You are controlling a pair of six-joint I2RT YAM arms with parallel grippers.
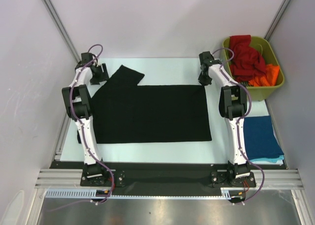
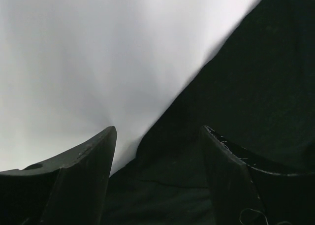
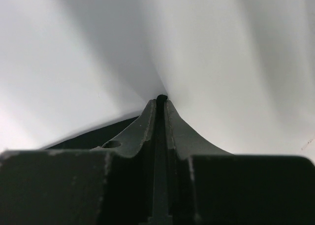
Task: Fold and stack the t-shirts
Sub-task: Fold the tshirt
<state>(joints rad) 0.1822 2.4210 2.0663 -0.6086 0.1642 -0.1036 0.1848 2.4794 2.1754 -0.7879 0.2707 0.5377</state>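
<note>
Black t-shirt [image 1: 152, 114]: spread flat mid-surface between both arms, sleeve [image 1: 125, 76] angled toward the far left.
Left claw [image 2: 157, 134]: fingers apart, holding nothing, over the sleeve's edge.
Right claw [image 3: 161, 101]: fingers pressed together, a bit of black cloth pinched at the tips, at the shirt's far-right corner.
Open room: bare strip of surface [image 1: 167, 67] beyond the shirt's far edge.
Right side: bin [image 1: 276, 86] with red t-shirt [image 1: 246, 57] and orange t-shirt [image 1: 266, 77]; nearer, dark blue t-shirt [image 1: 261, 136] folded on teal t-shirt [image 1: 268, 160].
Room: white walls [image 1: 162, 18] enclose three sides.
</note>
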